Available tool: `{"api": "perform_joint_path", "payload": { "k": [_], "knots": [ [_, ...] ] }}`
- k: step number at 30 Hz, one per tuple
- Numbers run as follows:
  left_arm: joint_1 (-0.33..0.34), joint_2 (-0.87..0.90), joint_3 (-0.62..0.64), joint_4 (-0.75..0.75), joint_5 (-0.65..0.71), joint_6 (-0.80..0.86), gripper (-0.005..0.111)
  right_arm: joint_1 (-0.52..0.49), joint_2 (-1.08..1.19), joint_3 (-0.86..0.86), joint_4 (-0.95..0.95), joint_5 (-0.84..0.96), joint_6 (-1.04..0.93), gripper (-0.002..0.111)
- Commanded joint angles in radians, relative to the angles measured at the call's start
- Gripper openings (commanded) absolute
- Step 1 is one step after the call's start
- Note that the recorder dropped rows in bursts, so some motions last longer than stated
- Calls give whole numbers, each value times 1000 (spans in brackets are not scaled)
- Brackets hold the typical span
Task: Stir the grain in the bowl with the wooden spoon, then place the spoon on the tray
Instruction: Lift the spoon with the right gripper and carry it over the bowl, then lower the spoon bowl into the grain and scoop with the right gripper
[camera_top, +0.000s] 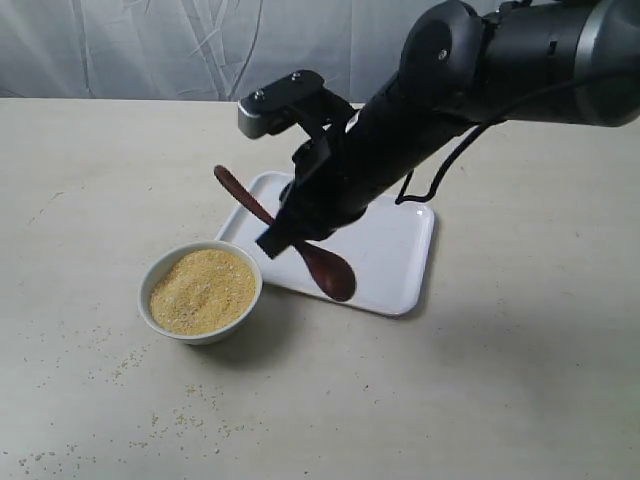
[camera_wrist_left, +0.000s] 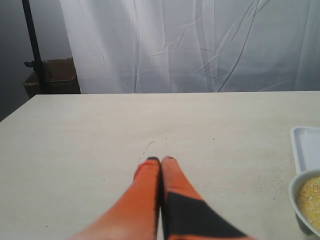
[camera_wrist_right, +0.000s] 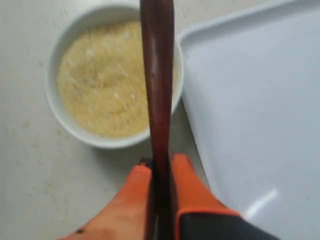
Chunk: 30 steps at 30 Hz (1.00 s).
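Right gripper (camera_wrist_right: 161, 164) pinches the spoon (camera_top: 333, 274) mid-handle, tilted at the tray (camera_top: 400, 255) edge, centre frame; bowl (camera_top: 152, 283) of grain (camera_top: 203, 290) sits lower left. Left gripper (camera_wrist_left: 160, 160) pressed together over table (camera_wrist_left: 100, 130).

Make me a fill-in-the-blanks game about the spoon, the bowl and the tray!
1. The right gripper holds the spoon by its ____.
2. The bowl and the tray are both ____.
3. The grain sits in the ____.
4. The left gripper is shut and holds ____.

Missing words: handle, white, bowl, nothing.
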Motion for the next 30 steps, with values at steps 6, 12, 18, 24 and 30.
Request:
{"api": "perform_joint_path", "payload": {
  "k": [6,12,18,24,30],
  "knots": [
    [1,-5,5,2,-4,-1,0,-1,87,-5,564,-183,1,0],
    [1,-5,5,2,-4,-1,0,49,167,-5,600,-299,-2,0],
    [1,-5,5,2,-4,-1,0,108,209,-5,651,-436,-2,0],
    [1,-5,5,2,-4,-1,0,138,244,-5,665,-497,-2,0],
    [1,-5,5,2,-7,-1,0,168,260,-5,663,-557,-2,26]
  ]
}}
